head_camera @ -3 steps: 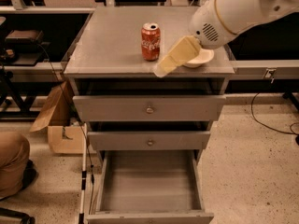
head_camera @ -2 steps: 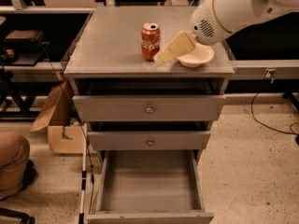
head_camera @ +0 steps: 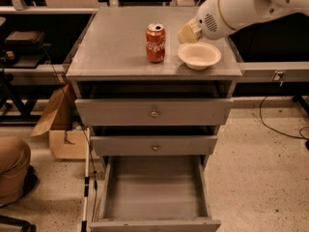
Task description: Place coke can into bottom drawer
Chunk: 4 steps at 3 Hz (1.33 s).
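The coke can stands upright on the grey cabinet top, near the middle. The bottom drawer is pulled out and its plain grey inside is bare. My gripper, cream-coloured at the end of the white arm, hovers over the back right of the top. It is right of the can and apart from it, just behind the cream bowl. It holds nothing that I can see.
The two upper knobbed drawers are shut. A cardboard box leans on the floor to the left. A person's leg is at the lower left. A cable lies on the floor to the right.
My gripper has moved back and to the right, from just beside the can to behind the bowl. The can and bowl have not moved.
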{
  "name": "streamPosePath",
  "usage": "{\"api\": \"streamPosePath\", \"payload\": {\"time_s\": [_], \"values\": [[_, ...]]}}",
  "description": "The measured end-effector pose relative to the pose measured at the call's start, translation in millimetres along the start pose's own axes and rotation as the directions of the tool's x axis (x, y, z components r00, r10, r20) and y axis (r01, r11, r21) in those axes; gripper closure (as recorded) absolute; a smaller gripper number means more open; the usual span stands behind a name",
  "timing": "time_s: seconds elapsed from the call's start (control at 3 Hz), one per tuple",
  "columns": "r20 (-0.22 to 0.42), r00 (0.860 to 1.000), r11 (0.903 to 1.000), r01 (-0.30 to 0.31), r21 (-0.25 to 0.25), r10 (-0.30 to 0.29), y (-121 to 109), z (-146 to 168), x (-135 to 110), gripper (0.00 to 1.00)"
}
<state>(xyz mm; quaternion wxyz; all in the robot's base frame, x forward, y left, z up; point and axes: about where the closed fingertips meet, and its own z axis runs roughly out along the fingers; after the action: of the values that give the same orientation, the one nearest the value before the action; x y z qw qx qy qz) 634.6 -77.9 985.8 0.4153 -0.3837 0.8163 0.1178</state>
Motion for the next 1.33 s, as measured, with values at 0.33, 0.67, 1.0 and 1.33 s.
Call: {"api": "streamPosePath", "payload": {"time_s": [0.33,0.67,1.0,1.33], "values": [[0.020,1.000,1.0000,0.004,0.008,-0.004,-2.5,6.3,-16.7,0.55],[0.027,1.000,0.9999,0.007,0.009,-0.008,-5.2,18.3,-33.7,0.32],[0.033,0.999,0.9999,0.011,0.003,-0.011,-5.9,29.9,-48.4,0.08],[0.034,0.999,0.9998,0.016,-0.009,-0.016,-6.7,51.6,-63.2,0.00]]}}
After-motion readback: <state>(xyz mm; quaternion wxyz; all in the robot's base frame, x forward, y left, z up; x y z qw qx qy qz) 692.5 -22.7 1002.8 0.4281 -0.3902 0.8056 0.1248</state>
